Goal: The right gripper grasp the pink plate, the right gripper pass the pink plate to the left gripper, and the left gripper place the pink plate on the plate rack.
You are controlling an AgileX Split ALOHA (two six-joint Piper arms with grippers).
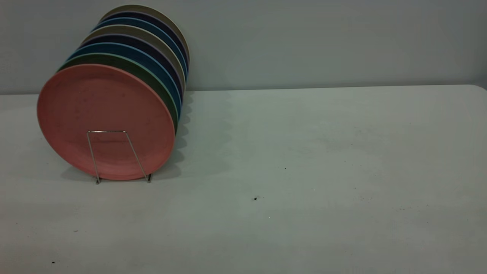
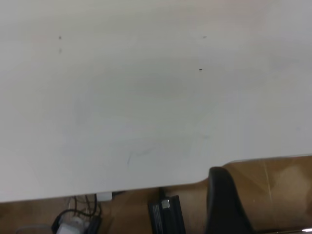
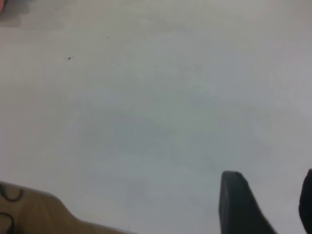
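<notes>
The pink plate (image 1: 102, 110) stands on edge at the front of the plate rack (image 1: 91, 152), at the table's far left in the exterior view. One silver wire loop crosses its lower face. Neither gripper shows in the exterior view. My right gripper (image 3: 270, 197) is open and empty, high over bare table, far from the plate. A pink sliver (image 3: 1, 5) shows at one corner of the right wrist view. My left gripper (image 2: 224, 204) shows only as a dark blunt tip by the table's edge, holding nothing that I can see.
Several more plates stand on edge behind the pink one: a green plate (image 1: 152, 78), blue, dark and tan ones. The white table (image 1: 304, 171) spreads right of the rack. Beyond the table edge are brown floor (image 2: 282, 190) and cables (image 2: 73, 222).
</notes>
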